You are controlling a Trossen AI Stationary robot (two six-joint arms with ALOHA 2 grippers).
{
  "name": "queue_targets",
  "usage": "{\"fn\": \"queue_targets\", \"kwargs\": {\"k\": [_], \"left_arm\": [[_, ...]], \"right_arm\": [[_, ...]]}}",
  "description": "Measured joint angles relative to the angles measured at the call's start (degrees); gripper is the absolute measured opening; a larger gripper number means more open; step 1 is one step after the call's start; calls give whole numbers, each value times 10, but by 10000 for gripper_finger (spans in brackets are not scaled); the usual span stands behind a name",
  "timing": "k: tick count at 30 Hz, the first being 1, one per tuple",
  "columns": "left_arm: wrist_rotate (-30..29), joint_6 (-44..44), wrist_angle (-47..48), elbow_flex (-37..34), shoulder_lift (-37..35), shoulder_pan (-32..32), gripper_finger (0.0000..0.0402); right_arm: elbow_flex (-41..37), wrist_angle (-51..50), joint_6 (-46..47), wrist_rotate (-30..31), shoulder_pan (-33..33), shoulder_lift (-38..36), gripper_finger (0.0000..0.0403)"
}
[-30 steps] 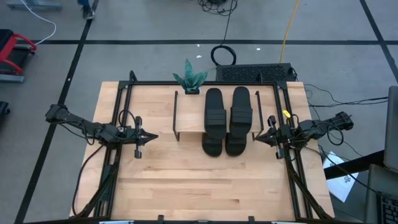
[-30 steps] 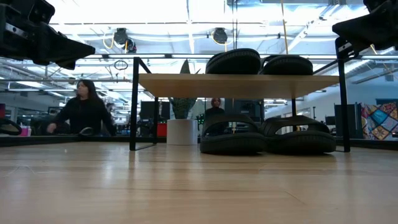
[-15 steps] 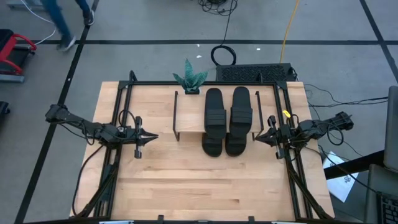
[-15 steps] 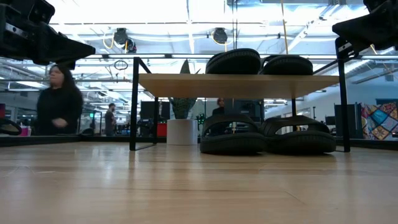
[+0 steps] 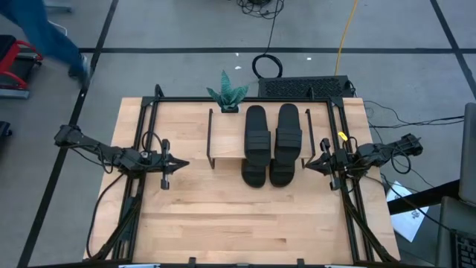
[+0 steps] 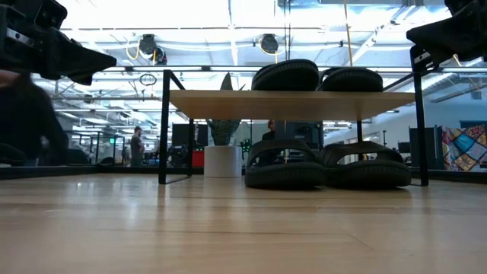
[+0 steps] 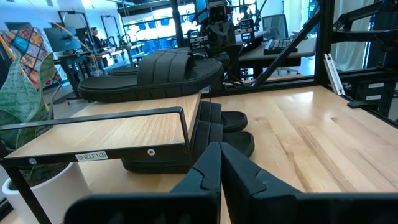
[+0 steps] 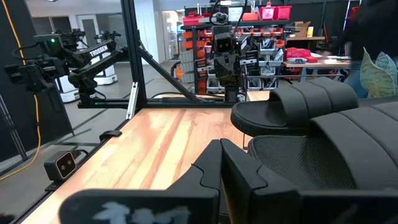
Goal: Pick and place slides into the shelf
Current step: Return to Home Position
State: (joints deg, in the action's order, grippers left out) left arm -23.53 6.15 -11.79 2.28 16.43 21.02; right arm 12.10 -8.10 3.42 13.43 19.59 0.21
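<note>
Two black slides [image 5: 270, 128] lie side by side on the right half of the shelf's light wood top board [image 5: 226, 138]. Two more slides [image 6: 326, 166] rest on the table under the board, their near ends sticking out [image 5: 266, 174]. The shelf stands at the table's far middle on thin black legs [image 6: 163, 129]. My left gripper [image 5: 184, 164] hovers shut to the shelf's left, pointing at it, holding nothing. My right gripper [image 5: 305, 164] hovers shut to the shelf's right, also free. In the left wrist view the shelf [image 7: 112, 130] and slides [image 7: 155, 71] show ahead.
A small green plant in a white pot [image 5: 227, 95] stands behind the shelf. A black frame [image 5: 149, 119] runs around the table's edges. Bare wood [image 5: 238, 223] stretches across the near half of the table. A person walks on the floor beyond the far left corner [image 5: 52, 37].
Both arms and all slides stay still. Only a person in the room behind the table walks toward the left and nearly out of the low view.
</note>
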Motion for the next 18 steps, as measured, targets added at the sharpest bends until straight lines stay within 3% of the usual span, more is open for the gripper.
{"fn": "queue_targets", "kwargs": {"k": [8, 18], "left_arm": [[0, 0, 0, 0, 0, 0, 26], [0, 0, 0, 0, 0, 0, 2]], "right_arm": [[0, 0, 0, 0, 0, 0, 0], [0, 0, 0, 0, 0, 0, 0]]}}
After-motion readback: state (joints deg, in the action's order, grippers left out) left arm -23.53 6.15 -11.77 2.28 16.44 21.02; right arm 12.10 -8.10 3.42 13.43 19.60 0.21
